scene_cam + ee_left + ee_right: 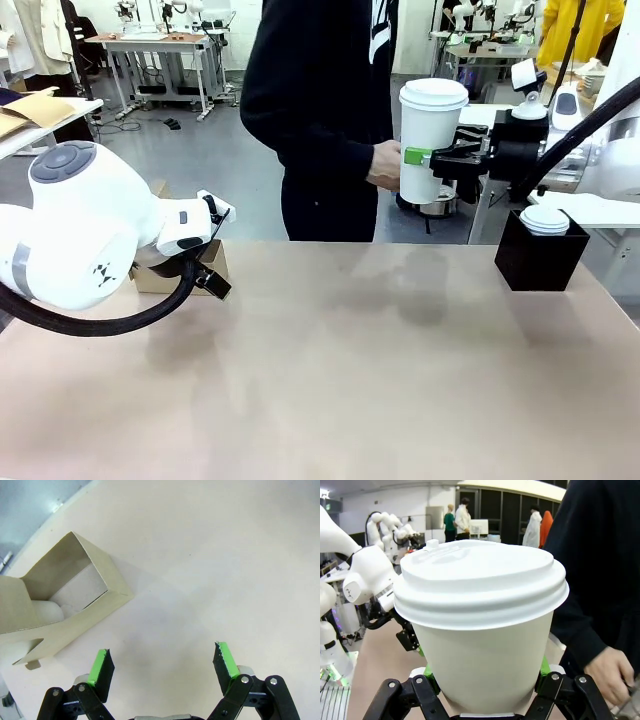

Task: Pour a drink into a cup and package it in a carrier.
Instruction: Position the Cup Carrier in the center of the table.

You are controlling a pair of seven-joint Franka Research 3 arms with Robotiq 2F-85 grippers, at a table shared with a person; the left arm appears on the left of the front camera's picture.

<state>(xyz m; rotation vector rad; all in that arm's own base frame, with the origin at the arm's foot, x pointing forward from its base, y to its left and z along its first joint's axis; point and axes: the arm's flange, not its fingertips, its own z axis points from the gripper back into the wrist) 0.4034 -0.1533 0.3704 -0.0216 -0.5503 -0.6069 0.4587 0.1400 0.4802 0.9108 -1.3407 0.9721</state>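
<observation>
My right gripper (425, 160) is shut on the cup (432, 140), a tall white paper cup with a white lid. It holds the cup upright in the air past the table's far edge, on the right. In the right wrist view the cup (485, 630) sits between the green pads (427, 672). The drink is out of view. The brown cardboard carrier (150, 277) lies at the table's far left, partly behind my left arm. My left gripper (162, 660) hangs open over bare table just beside the carrier (65, 600); nothing is between its fingers.
A person in dark clothes stands at the far side, one hand (385, 165) close beside the cup. A black square box (540, 262) topped with white lids (545, 220) stands at the table's far right.
</observation>
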